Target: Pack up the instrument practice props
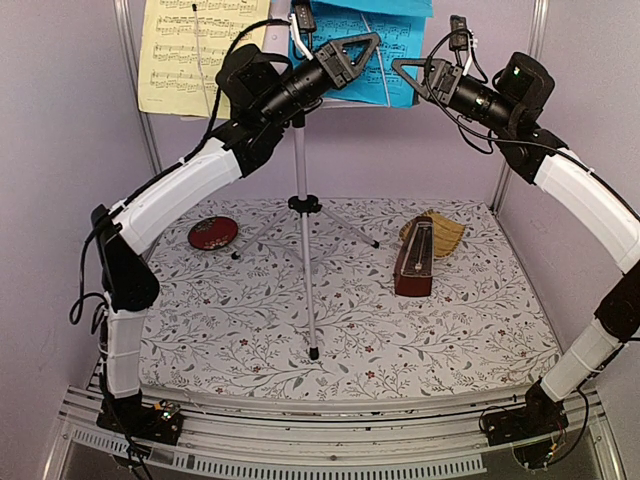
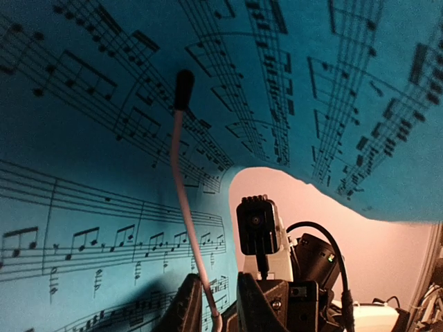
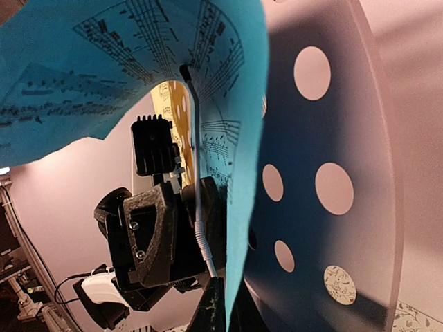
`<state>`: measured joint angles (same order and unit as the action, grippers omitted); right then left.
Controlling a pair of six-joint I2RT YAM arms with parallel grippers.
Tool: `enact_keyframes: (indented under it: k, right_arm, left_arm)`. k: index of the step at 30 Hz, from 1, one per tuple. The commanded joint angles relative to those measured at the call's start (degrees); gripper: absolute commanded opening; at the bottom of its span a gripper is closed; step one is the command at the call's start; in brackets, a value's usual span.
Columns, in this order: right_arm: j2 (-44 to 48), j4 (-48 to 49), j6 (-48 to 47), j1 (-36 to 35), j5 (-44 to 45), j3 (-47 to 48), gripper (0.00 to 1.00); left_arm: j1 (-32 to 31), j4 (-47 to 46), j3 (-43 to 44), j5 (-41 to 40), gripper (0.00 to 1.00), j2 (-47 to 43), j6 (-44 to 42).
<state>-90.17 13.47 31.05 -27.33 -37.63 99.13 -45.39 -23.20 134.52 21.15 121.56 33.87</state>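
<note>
Top external shows the music stand (image 1: 303, 250) upright on its tripod mid-tabletop (image 1: 250, 330). The cream sheet (image 1: 195, 50) and blue sheet (image 1: 392, 22) sit up on its desk, and the metronome (image 1: 413, 262) stands to the right of the pole. The left gripper (image 1: 372, 42) and right gripper (image 1: 398, 66) both reach in at the blue sheet, tip near tip.

On the left wrist view the left fingers (image 2: 185, 308) stand apart, with a thin wire retainer (image 2: 181, 173) rising out of the gap across the blue sheet. On the right wrist view the right fingers (image 3: 211, 315) show only as a dark sliver at the sheet's curled edge, beside the perforated desk (image 3: 349, 124) — I cannot tell whether they are pinching it.

The likely trouble is the retainer. If the sheet is drawn out while the wire presses on it, the paper could crease or tear. A sideways tug so high up could also rock the tall stand, and it would fall toward the metronome or the red dish (image 1: 213, 233). With the grippers this near, one could strike the other's camera.

Room is tight up top, with the back wall (image 1: 430, 150) just behind the desk. The freest way out looks to be toward the arms — over the bare cloth in front of the tripod's near foot.
</note>
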Motion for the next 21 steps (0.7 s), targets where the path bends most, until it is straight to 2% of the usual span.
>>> enact_keyframes:
  k: [1, 6, 14, 21]
  right_arm:
    - [0.8, 1.5, -0.3, -0.3, 0.1, -0.3, 0.03]
    - [0.9, 1.5, -0.3, -0.3, 0.2, -0.3, 0.02]
    - [2.8, 4.1, -0.4, -0.3, 4.0, -3.2, 0.01]
    - [10.5, 9.0, -1.5, -0.3, 19.0, -12.1, 0.01]
  left_arm:
    - [1.4, -1.0, 1.9, -0.7, 0.17, 1.1, -1.0]
    - [1.5, -0.9, 1.7, -0.1, 0.01, 0.8, -1.7]
    - [1.5, -1.0, -0.6, 0.9, 0.00, -0.6, -3.3]
    - [1.5, -1.5, -2.5, 1.0, 0.00, -2.2, -4.1]
